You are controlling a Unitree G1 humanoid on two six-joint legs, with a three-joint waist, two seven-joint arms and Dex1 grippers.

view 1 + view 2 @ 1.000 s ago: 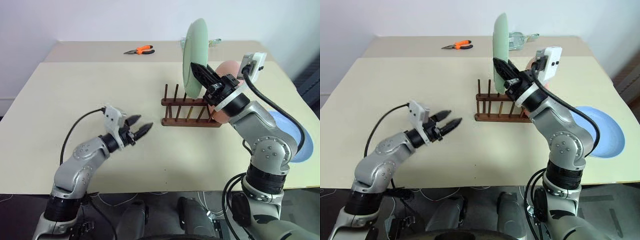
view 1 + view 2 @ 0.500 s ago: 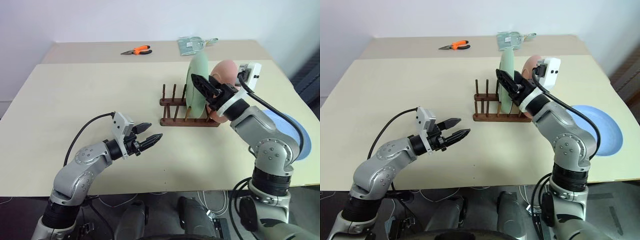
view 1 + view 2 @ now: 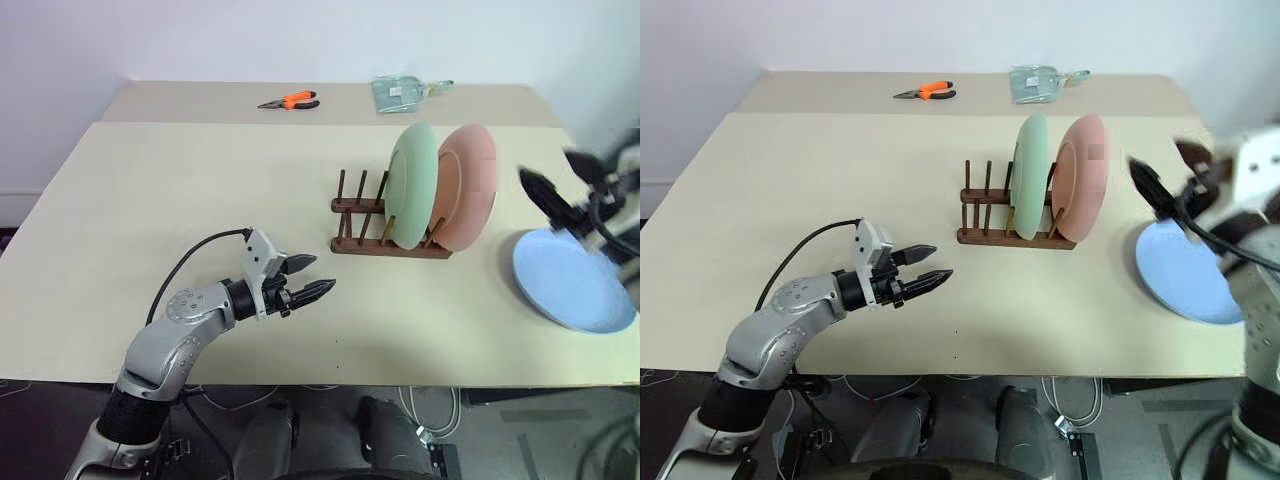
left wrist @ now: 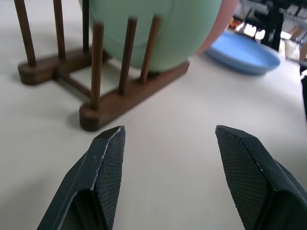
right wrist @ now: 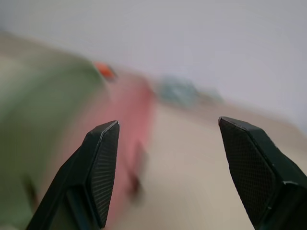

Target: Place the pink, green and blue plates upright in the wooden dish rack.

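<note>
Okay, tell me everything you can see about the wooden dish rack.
The wooden dish rack is small and dark brown: two parallel base bars with thin upright pegs. It stands on the beige table, right of centre. The green plate and pink plate stand upright in its right-hand slots, leaning slightly; the left pegs are free. Neither gripper touches it.

light: bright, even | shadows: soft | blur: right gripper [image 3: 560, 178] smeared
</note>
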